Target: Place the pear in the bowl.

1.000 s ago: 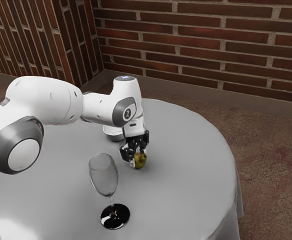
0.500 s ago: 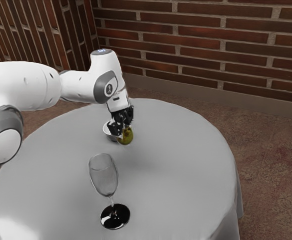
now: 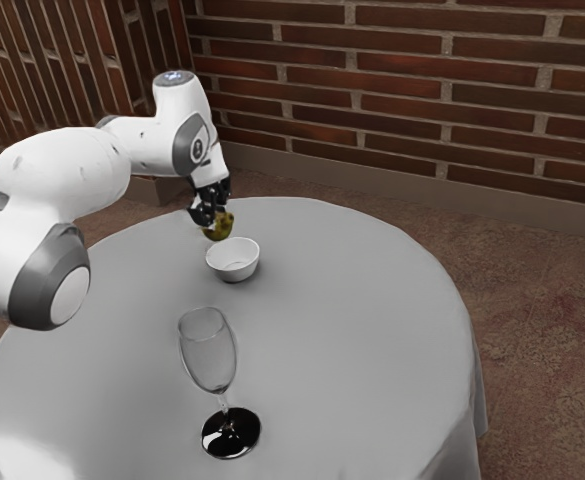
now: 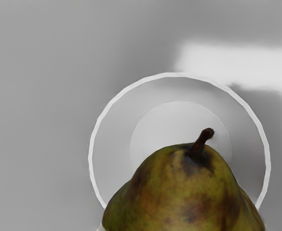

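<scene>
"Mottled green-brown pear (image 3: pixel 218 226) and black two-finger gripper (image 3: pixel 210 207) have shifted toward the exterior view's left, uncovering the round white bowl (image 3: pixel 234 274)."

"Why hold it aloft?"

"Pinched by the gripper, the pear hangs near the bowl, probably raised to clear its rim (image 4: pixel 90 159); centring it over the hollow should come before release."

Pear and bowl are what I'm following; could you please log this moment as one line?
Pear: held aloft in pincer | Bowl: upright on table | Wine glass: upright, apart from bowl | Placement: not yet done
</scene>
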`<act>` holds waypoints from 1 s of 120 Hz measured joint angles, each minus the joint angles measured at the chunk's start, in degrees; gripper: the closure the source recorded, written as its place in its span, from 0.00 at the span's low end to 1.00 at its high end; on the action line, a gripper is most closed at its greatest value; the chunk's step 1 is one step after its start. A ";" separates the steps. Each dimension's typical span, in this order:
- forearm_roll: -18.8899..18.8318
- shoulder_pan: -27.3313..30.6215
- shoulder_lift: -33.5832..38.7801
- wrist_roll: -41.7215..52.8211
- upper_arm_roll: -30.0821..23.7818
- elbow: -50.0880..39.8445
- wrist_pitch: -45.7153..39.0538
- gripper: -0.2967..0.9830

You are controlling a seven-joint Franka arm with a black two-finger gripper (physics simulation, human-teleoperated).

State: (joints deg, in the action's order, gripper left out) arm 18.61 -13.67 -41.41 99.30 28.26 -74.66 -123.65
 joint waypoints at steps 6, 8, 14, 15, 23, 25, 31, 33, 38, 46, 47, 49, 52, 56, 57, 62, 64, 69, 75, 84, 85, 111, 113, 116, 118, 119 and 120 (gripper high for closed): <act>0.24 0.60 -0.90 0.13 -0.80 1.15 0.18 0.86; 0.29 0.76 -1.13 0.17 -1.00 1.40 0.23 0.86; 0.45 1.07 -1.68 0.29 -1.51 1.99 0.35 0.86; 0.47 1.11 -1.76 0.31 -1.57 2.06 0.37 0.86; 0.61 1.26 -2.19 0.45 -1.86 2.30 0.49 0.86; 0.63 1.28 -2.26 0.48 -1.92 2.33 0.51 0.86; 0.66 1.35 -2.41 0.58 -2.24 2.40 0.55 0.86; 0.66 1.37 -2.44 0.61 -2.31 2.40 0.57 0.86; 0.65 1.37 -2.44 0.68 -2.41 2.44 0.62 0.87; 0.59 1.37 -2.42 0.75 -2.52 2.50 0.86 0.77; 0.57 1.37 -2.42 0.76 -2.52 2.50 0.91 0.76; 0.54 1.37 -2.41 0.76 -2.53 2.51 1.03 0.74; 0.48 1.39 -2.38 0.76 -2.51 2.52 1.20 0.70; 0.41 1.37 -2.35 0.76 -2.50 2.53 1.47 0.65; 0.38 1.37 -2.35 0.75 -2.51 2.53 1.54 0.64; 0.28 1.35 -2.34 0.72 -2.53 2.53 1.91 0.58; 0.23 1.37 -2.34 0.71 -2.55 2.53 2.06 0.55; 0.13 1.36 -2.32 0.66 -2.55 2.50 2.43 0.51; -0.01 1.40 -2.28 0.60 -2.58 2.49 2.85 0.47; -0.22 1.48 -2.19 0.51 -2.57 2.48 3.39 0.41; -0.24 1.48 -2.19 0.50 -2.57 2.48 3.44 0.41; -0.41 1.52 -0.86 0.12 -2.65 2.26 4.83 0.29; -0.48 1.49 0.59 -0.22 -2.70 2.10 5.42 0.29; -0.82 1.47 3.28 -1.13 -2.76 1.75 6.68 0.28; -1.53 1.42 5.83 -2.21 -2.95 0.94 7.85 0.28; -2.06 1.42 7.24 -2.88 -3.28 0.42 8.49 0.28; -2.57 1.40 8.47 -3.54 -3.57 -0.02 9.11 0.28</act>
State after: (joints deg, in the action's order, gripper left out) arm 16.04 -12.26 -32.94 95.76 24.69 -74.68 -114.54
